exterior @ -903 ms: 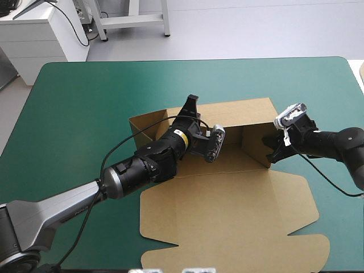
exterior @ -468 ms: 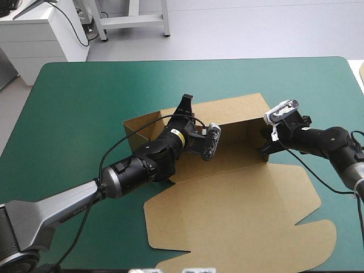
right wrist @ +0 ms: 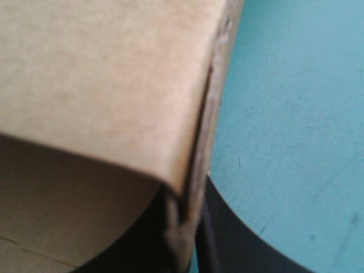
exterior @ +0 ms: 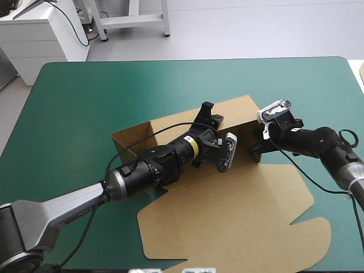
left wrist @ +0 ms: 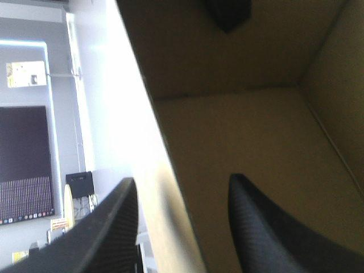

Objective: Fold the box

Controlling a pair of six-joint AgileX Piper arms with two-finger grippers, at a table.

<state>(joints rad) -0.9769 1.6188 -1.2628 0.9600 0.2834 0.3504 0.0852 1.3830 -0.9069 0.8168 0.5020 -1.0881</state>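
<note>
The left gripper stands spread astride the far wall of the box. One of its black fingers is outside that wall and the other is inside the tray. The wall's top edge runs between them, with a gap on each side. Its tips rise a little above the wall, right of the wall's middle. Behind it, the left arm slants across the tray from the box's near left corner.

The right gripper is pressed together on the box's right end wall, pinching the board's edge low between its fingers. In the right wrist view two layers of board show at that edge, the upper one curving over. Inside the tray, seen from the left wrist, a black tip shows against the end wall; it may be a finger of the right gripper, though I cannot tell for sure. The right arm reaches away from the box's right side.

The box is an open tray with its far wall, left end wall and right end wall raised. Its lid lies flat on the near side of the tray, with side flaps spread out. The whole sheet rests on the teal-green cover. Bare cover is wide to the box's left and beyond its far wall, and narrower to its right.
</note>
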